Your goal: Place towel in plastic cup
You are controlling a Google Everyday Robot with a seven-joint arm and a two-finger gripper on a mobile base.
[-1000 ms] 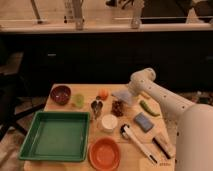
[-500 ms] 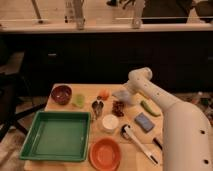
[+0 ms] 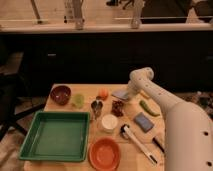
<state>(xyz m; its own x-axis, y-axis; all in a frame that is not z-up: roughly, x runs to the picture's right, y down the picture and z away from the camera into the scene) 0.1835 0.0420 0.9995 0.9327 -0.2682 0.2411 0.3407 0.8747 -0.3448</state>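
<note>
The towel, a pale grey-blue cloth, lies at the back middle of the wooden table. My gripper hangs from the white arm's bent elbow and comes down at the towel's right edge; the arm hides where they meet. The plastic cup, small and pale yellow-green, stands well to the left of the towel, just right of the dark red bowl.
An orange fruit sits between cup and towel. In front lie a dark metallic object, a reddish-brown item, a white cup, a blue sponge, a green pepper, a white-handled brush, an orange bowl and a green tray.
The arm's elbow swung slightly left. The towel stays at about the same spot on the table.
</note>
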